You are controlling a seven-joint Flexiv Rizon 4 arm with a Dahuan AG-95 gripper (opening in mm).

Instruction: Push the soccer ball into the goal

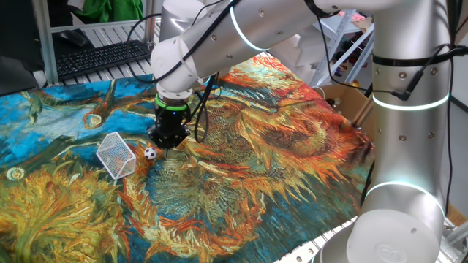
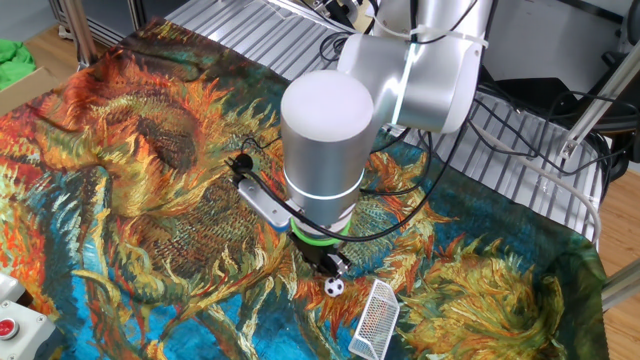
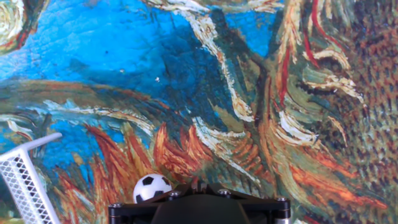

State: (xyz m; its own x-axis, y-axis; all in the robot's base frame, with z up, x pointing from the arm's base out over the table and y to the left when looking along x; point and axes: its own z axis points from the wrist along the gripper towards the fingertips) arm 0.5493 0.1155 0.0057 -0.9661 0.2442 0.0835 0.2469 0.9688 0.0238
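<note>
The soccer ball (image 1: pixel 150 153) is a tiny white ball with black patches lying on the painted cloth. It also shows in the other fixed view (image 2: pixel 334 287) and at the bottom of the hand view (image 3: pixel 151 188). The goal (image 1: pixel 117 154), a small white wire-mesh cage, stands just left of the ball, a small gap away; it also shows in the other fixed view (image 2: pixel 377 319) and at the hand view's lower left (image 3: pixel 22 180). My gripper (image 1: pixel 167 143) hangs low over the cloth, just right of the ball. Its fingers look pressed together, with nothing between them.
A colourful sunflower-print cloth (image 1: pixel 278 168) covers the table. A black keyboard (image 1: pixel 102 57) lies at the back left. A cardboard box (image 1: pixel 351 102) stands off the table's right side. A box with a red button (image 2: pixel 8 328) sits at one corner.
</note>
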